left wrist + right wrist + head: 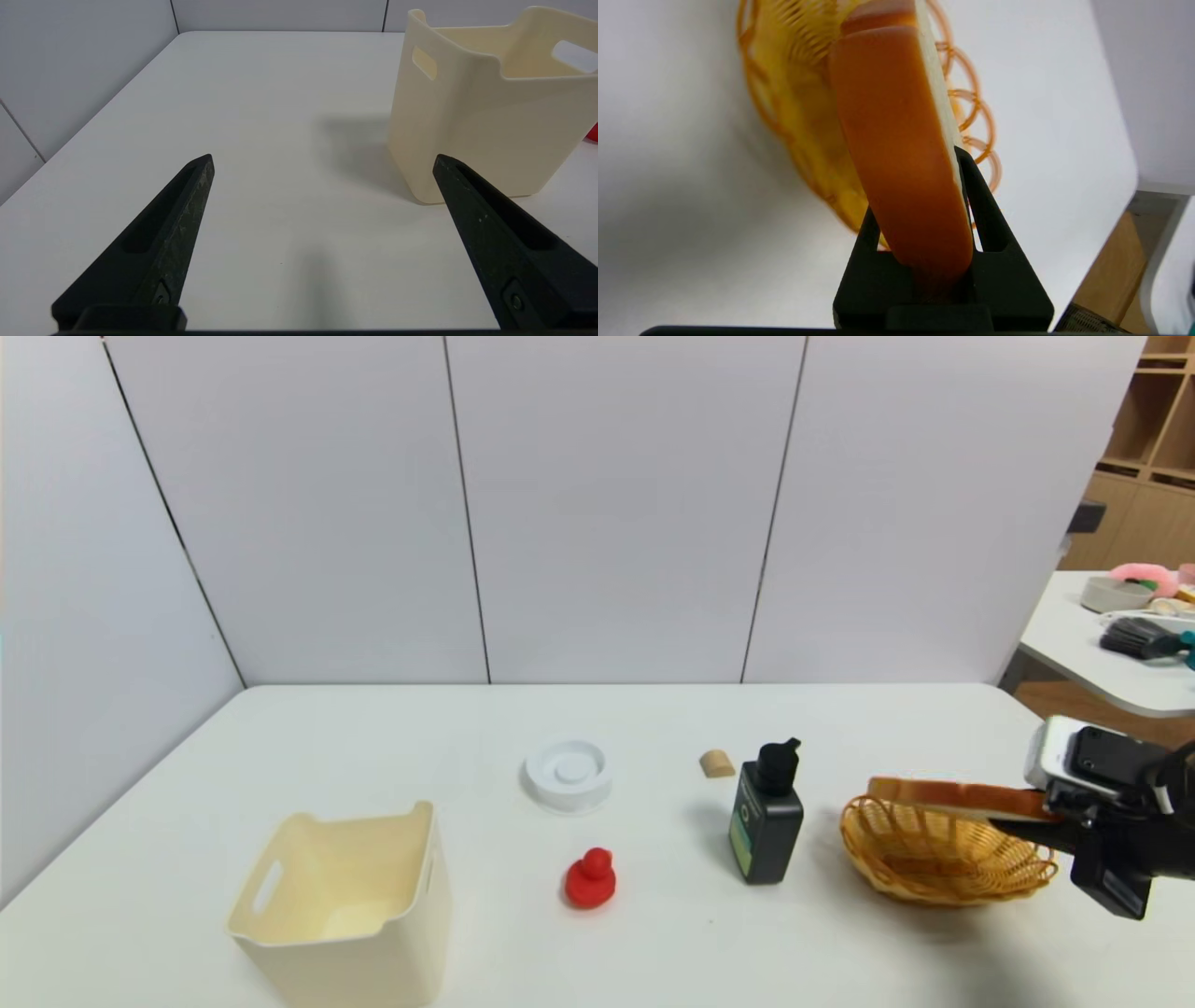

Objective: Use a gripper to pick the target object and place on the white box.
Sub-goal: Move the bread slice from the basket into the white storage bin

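A thick slice of toast point(957, 797) with an orange-brown crust hangs level just over the wicker basket point(943, 859) at the table's right. My right gripper point(1022, 810) reaches in from the right edge and is shut on the slice's near end. In the right wrist view the crust point(896, 154) fills the space between the black fingers point(987, 205). The cream-white box point(345, 905) stands at the front left, its inside bare. My left gripper point(322, 163) is open over bare table beside that box point(490, 107); it is out of the head view.
A black pump bottle point(766, 817) stands just left of the basket. A red toy duck point(590, 879), a round white dish point(568, 773) and a small tan cork point(716, 763) lie mid-table. A second table with clutter point(1134, 616) sits beyond the right edge.
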Tool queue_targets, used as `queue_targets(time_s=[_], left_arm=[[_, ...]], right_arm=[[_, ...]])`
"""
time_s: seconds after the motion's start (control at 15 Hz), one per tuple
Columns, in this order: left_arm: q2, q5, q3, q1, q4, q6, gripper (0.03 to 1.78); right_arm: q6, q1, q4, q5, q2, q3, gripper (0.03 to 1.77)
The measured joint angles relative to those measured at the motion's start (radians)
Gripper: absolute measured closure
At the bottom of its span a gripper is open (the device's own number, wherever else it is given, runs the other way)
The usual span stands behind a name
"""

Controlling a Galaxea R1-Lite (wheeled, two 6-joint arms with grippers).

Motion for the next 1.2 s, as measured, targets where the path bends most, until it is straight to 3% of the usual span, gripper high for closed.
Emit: queue_targets(time_s=[0.27,0.53,1.2], left_arm=[[0.0,0.0,0.0,0.0,0.0,0.0,0.12],[0.0,0.0,0.0,0.0,0.0,0.0,0.12],[0.0,0.0,0.0,0.0,0.0,0.0,0.12]], right_arm=[[0.121,0.005,-0.023,0.002,-0.049,-0.045,1.52],[0.254,0.074,-0.001,-0.001,-0.094,-0.186,1.52],[0.493,0.246,0.311,-0.013,0.009,-0.918,1.52]])
